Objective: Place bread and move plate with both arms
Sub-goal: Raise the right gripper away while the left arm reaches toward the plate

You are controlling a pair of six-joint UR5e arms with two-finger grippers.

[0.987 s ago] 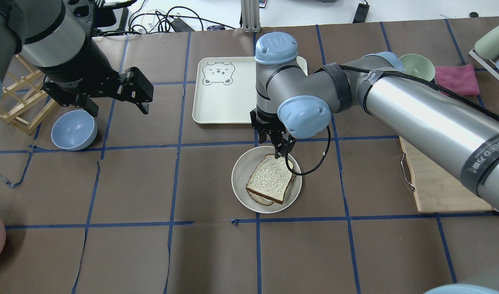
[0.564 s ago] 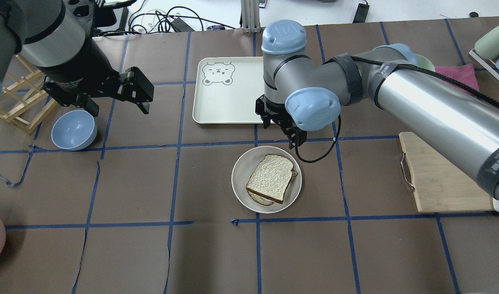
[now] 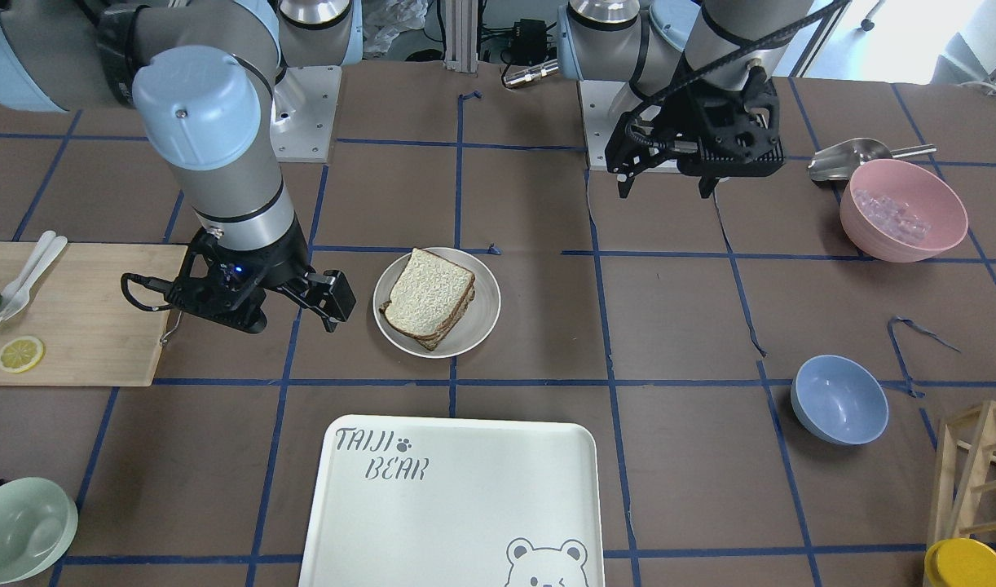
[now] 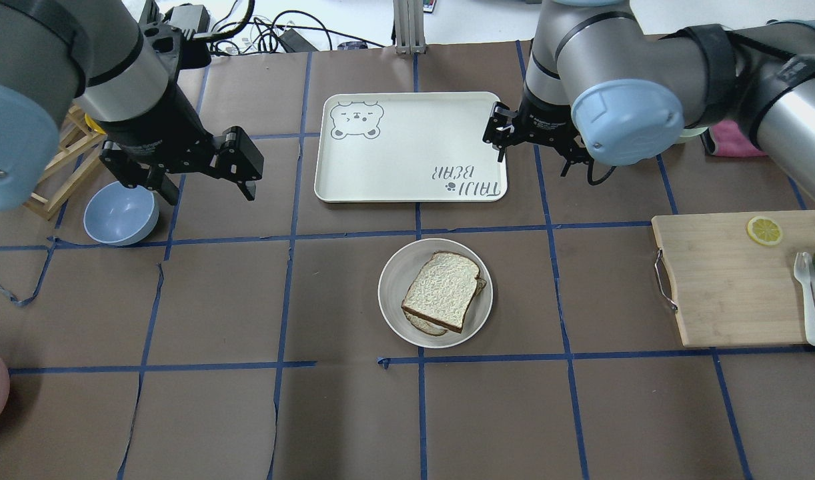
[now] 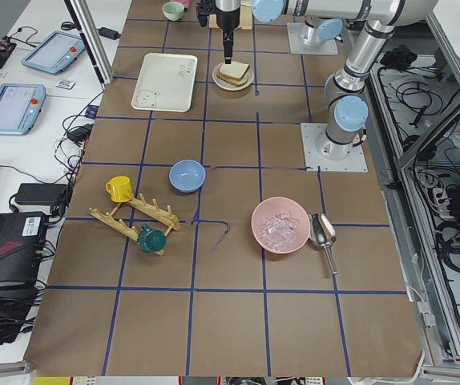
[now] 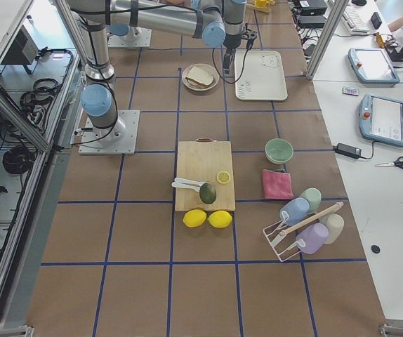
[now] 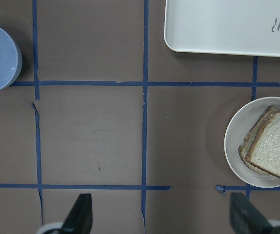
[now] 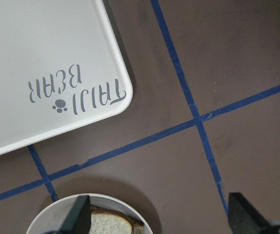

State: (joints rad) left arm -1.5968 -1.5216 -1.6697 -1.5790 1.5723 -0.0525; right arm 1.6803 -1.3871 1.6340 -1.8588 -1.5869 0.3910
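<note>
The bread (image 4: 442, 290) is a pale slice lying on another slice on the round cream plate (image 4: 397, 280) at mid-table. Both also show in the front view, bread (image 3: 427, 293) on plate (image 3: 486, 306). My right gripper (image 4: 533, 160) is open and empty, up and away from the plate, beside the tray's right edge; its wrist view shows the plate rim (image 8: 81, 204) at the bottom. My left gripper (image 4: 204, 180) is open and empty, far left of the plate; its wrist view has the plate (image 7: 235, 141) at the right edge.
A white bear-print tray (image 4: 407, 143) lies behind the plate. A blue bowl (image 4: 121, 212) and a wooden rack (image 4: 54, 167) sit at the left. A cutting board (image 4: 727, 280) with a lemon slice lies at the right. A pink bowl (image 3: 901, 208) is near the robot's left side.
My right gripper has left the bread's far corner and moved up, back and right to the tray's right edge. The bread stays on the plate. The left arm has shifted slightly.
</note>
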